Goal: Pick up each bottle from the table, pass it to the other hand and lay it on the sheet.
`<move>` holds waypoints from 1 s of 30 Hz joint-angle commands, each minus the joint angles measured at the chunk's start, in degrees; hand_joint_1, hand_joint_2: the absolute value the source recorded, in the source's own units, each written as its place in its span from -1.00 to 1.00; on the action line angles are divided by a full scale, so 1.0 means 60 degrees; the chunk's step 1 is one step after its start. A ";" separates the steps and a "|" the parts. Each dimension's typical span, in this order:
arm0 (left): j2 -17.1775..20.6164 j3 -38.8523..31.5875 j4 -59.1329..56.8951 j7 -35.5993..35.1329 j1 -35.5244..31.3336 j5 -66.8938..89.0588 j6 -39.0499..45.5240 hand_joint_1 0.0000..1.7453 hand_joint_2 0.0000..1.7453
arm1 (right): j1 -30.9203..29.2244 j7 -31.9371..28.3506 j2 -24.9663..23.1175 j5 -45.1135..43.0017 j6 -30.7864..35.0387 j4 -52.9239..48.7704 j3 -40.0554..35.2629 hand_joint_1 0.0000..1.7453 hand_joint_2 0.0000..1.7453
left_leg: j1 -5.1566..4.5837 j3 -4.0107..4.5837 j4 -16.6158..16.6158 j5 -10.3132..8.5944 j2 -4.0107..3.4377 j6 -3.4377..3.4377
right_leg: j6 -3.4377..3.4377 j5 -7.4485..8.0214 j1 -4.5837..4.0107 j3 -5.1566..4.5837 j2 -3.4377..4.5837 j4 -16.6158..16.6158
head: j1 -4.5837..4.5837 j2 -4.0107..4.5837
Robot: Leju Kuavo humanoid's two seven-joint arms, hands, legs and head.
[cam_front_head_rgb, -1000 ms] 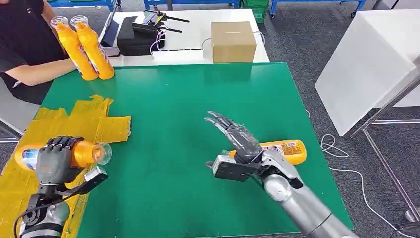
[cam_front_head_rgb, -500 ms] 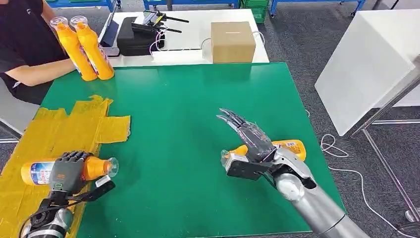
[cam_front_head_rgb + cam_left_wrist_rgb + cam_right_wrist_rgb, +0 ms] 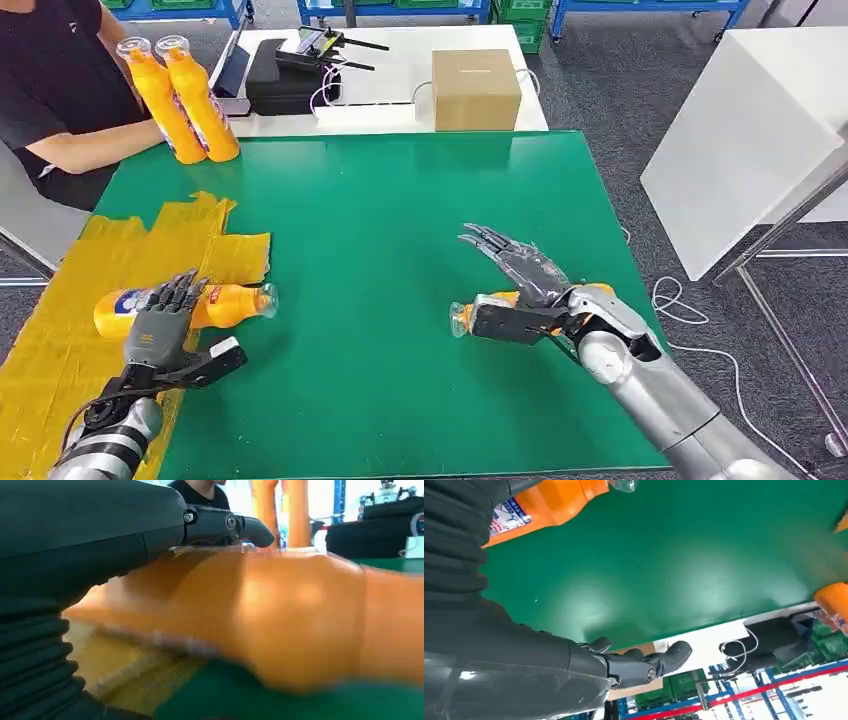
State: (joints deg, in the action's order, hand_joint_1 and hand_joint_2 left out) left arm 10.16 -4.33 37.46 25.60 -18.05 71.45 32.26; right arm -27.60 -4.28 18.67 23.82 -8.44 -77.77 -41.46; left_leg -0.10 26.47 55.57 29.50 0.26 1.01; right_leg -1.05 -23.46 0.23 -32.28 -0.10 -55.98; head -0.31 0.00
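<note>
Orange bottle (image 3: 215, 303) lying on yellow sheet (image 3: 60, 340) edge; 2nd bottle (image 3: 487, 303) lying on table, right.

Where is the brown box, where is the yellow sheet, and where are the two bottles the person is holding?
Brown box (image 3: 476, 90), head view, on its front face.
Yellow sheet (image 3: 62, 345), head view, on a bare part near the table's left edge.
Two held bottles (image 3: 190, 100), head view, on the orange body of one.
</note>
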 commanded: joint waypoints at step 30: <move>-0.0350 0.0307 0.5330 0.2401 0.2034 -0.8961 -0.4496 -1.00 -1.00 | 0.3369 0.0788 0.2414 0.1447 -0.0210 0.0568 0.2514 -1.00 1.00 | 0.0005 0.0066 -0.0001 0.0015 0.0000 -0.0005 | -0.0004 0.0000 -0.0012 -0.0073 -0.0008 0.0023 | -0.0004 0.0000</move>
State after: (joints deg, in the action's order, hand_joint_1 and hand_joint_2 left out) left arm 8.66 -3.32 69.31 40.00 -5.23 17.79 5.51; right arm -9.30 0.00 32.96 32.52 -9.25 -74.55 -27.76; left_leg -0.12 26.89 55.60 29.61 0.19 1.03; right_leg -1.06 -23.48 0.20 -32.79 -0.07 -55.91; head -0.33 0.00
